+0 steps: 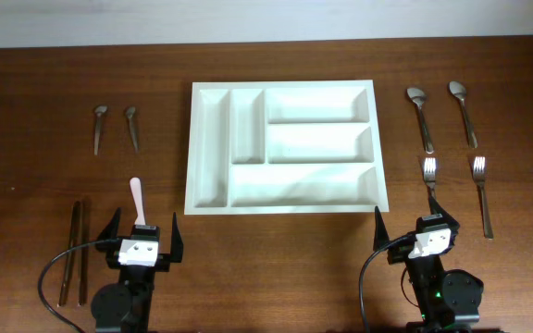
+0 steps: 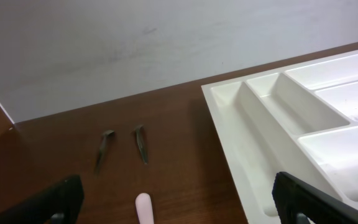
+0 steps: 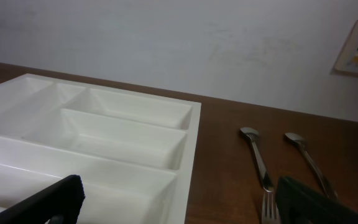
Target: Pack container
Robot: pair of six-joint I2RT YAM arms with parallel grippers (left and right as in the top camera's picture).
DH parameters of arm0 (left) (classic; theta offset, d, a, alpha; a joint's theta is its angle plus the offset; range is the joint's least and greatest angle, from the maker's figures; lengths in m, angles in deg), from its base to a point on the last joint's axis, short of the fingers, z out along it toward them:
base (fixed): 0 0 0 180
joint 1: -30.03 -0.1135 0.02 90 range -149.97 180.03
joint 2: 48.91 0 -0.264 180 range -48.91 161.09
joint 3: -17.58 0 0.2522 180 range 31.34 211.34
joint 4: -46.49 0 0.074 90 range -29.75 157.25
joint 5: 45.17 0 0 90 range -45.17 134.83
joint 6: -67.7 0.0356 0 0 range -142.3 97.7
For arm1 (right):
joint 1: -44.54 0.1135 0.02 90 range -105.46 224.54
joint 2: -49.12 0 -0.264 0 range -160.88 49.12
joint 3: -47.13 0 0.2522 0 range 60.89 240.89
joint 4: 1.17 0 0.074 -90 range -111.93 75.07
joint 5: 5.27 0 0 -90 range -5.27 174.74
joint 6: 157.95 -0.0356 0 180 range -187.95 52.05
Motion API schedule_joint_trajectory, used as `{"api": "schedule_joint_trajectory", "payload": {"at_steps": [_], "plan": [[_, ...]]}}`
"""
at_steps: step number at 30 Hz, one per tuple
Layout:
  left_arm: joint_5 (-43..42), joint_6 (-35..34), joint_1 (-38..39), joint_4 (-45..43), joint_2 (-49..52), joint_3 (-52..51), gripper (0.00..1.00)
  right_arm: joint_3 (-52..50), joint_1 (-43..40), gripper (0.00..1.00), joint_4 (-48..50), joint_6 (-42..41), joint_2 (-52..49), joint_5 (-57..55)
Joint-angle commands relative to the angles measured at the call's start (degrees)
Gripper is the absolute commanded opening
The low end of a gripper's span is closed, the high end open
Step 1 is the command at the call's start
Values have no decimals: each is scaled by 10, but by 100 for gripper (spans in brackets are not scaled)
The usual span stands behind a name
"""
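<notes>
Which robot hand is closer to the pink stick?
Left. The left gripper is right at the pink stick's near end. The right gripper is far off, on the other side of the white tray.

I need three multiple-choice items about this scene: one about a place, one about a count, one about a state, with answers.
1. The forks lie on which side of the container? A left B right C inside
2. How many compartments has the container? A three B five C eight
3. The compartments are: A all empty B half filled C full
Answers: 1 B, both forks lie right of it; 2 B, two narrow and three long ones; 3 A, nothing lies in any of them.
</notes>
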Motion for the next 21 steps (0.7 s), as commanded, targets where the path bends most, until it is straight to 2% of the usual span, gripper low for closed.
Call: {"api": "schedule_joint_trajectory", "payload": {"at_steps": [1, 21], "plan": [[8, 1, -3, -2, -5, -5, 99, -3, 5, 99, -4, -6, 5, -9], [8, 1, -3, -2, -5, -5, 99, -3, 5, 99, -4, -7, 5, -2]]}}
